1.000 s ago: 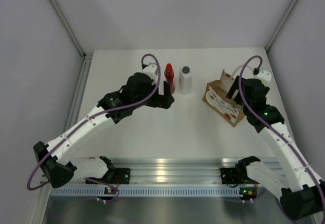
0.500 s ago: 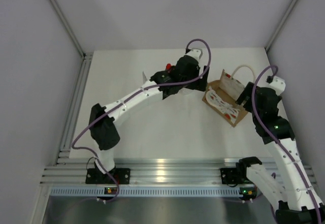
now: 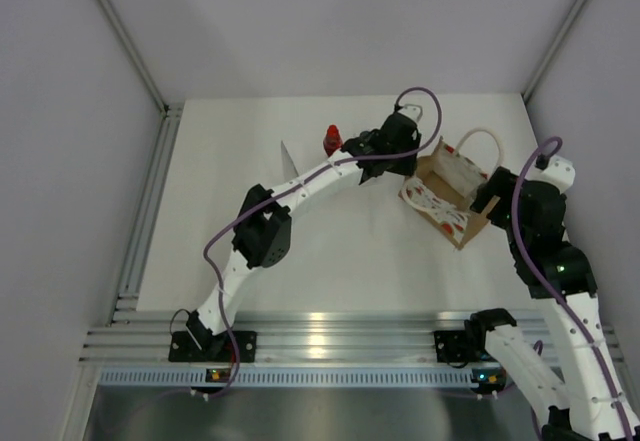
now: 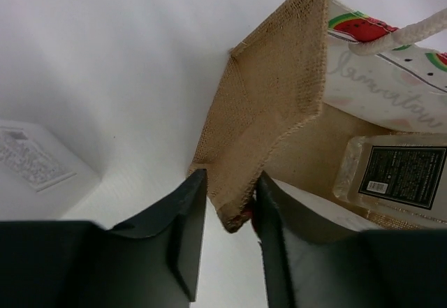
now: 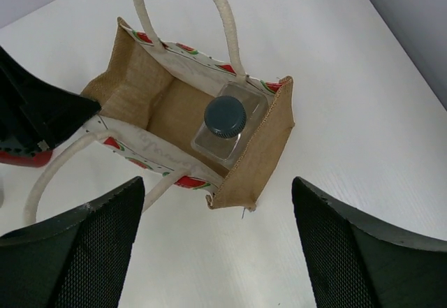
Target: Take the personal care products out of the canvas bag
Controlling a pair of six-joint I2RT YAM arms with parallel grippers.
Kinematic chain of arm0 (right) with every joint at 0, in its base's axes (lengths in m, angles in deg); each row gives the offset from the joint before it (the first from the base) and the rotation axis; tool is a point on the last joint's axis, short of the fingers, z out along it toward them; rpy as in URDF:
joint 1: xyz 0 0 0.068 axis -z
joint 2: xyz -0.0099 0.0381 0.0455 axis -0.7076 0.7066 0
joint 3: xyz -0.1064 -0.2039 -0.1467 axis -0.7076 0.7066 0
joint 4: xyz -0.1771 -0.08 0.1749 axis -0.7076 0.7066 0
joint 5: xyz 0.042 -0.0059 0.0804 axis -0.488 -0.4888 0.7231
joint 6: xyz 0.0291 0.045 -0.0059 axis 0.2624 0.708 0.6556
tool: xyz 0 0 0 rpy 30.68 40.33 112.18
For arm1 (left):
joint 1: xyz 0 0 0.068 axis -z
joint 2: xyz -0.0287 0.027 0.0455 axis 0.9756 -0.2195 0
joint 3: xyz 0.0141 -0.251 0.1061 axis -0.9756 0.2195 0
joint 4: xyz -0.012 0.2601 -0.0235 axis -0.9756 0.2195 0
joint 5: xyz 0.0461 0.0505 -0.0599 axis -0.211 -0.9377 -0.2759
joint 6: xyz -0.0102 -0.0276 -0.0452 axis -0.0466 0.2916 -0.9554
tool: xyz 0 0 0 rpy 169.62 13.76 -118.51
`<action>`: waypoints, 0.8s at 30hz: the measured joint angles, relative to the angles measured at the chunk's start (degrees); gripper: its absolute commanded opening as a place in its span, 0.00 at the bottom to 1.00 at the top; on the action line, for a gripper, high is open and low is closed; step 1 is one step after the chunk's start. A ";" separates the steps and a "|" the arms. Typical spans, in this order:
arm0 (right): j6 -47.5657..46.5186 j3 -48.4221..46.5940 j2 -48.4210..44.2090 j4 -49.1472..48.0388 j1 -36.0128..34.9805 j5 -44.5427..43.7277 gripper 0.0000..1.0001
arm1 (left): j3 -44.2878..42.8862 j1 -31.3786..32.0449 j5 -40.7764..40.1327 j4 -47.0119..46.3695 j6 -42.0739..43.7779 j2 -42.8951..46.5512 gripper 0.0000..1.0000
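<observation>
the clear bottle (image 4: pixel 391 175) is cut off by the left wrist view's edge.

White arms (image 3: pixel 310 175) with black joints (image 3: pixel 264 238) and jaws; purple cables (image 3: pixel 416 92) loop behind the jaws; right jaws carry mesh-textured pads (image 5: pixel 91 252).

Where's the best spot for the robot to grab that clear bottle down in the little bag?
Probably the dark cap of the clear bottle, coming straight in through the open mouth of the canvas bag. The cap faces the opening, while the body sits in a corner with fabric walls close on two sides, leaving a pincer little room.
</observation>
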State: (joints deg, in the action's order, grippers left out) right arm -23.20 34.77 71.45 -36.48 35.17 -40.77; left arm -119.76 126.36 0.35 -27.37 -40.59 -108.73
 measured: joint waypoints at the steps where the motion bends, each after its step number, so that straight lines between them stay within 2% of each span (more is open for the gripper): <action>1: -0.07 -0.09 -0.13 0.07 0.00 0.24 0.82 | -0.39 0.00 0.55 -0.33 -0.13 -0.59 0.29; 2: -0.09 -0.24 -0.13 0.33 0.00 0.55 0.81 | -0.57 0.00 0.92 -0.72 -0.13 -0.98 0.25; 3: -0.11 -0.33 -0.02 0.35 0.02 0.98 0.81 | -0.63 0.02 1.16 -1.07 -0.22 -1.16 0.12; 5: -0.28 -0.35 0.57 0.44 0.02 2.14 0.80 | -0.66 0.24 1.55 -1.16 -0.46 -1.16 0.07; 6: -0.33 -0.39 1.11 0.50 0.04 2.62 0.80 | -0.63 0.28 1.64 -1.27 -0.57 -1.16 0.00; 10: 0.07 -0.74 5.57 0.72 0.04 2.71 0.79 | 0.72 0.13 1.22 -2.47 -2.19 -1.14 0.00; 17: 1.70 -0.79 15.80 0.66 0.04 0.11 0.65 | 3.87 -0.02 -0.76 -4.81 -7.98 -0.81 0.00; 24: 3.45 -2.95 23.17 0.13 0.57 -0.87 0.62 | 6.93 -0.02 -1.22 -6.97 -10.86 0.63 0.00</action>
State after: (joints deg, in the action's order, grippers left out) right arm -19.74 31.82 94.62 -36.34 35.74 -41.65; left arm -112.84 126.33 -0.87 -34.35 -51.45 -108.10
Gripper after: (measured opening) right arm 0.628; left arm 0.129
